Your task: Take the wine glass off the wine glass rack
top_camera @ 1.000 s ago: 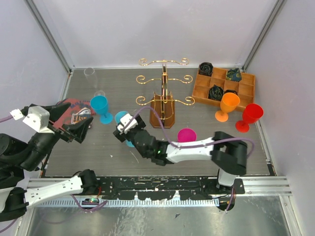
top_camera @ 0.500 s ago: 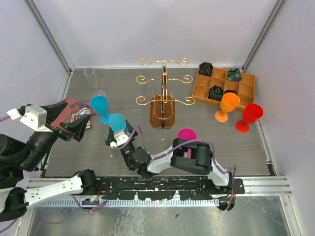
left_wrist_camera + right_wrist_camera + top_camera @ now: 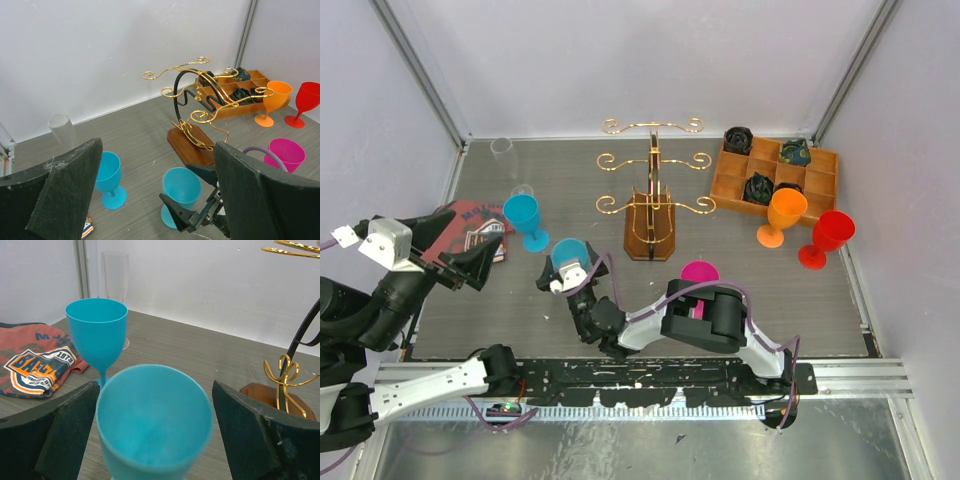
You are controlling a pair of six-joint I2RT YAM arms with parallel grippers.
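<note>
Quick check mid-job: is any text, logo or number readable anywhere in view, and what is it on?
"BA..." begins the orange lettering on the crumpled red printed cloth; the rest is blurred.
"1978", probably, on the same badge.
Nothing else shows readable text.

1. Rack (image 3: 650, 240): glossy gold metal wire, polished brown wood base.
2. Nearer blue glass (image 3: 152, 420): smooth matt plastic.
3. Counter (image 3: 560, 185): matt grey wood-grain.
4. Cloth (image 3: 30, 360): soft printed fabric.

Arms (image 3: 430, 385): white shells, black joints; purple cables (image 3: 257, 149); end effector fingers (image 3: 65, 435) dark, wedge-shaped, scuffed.
</note>
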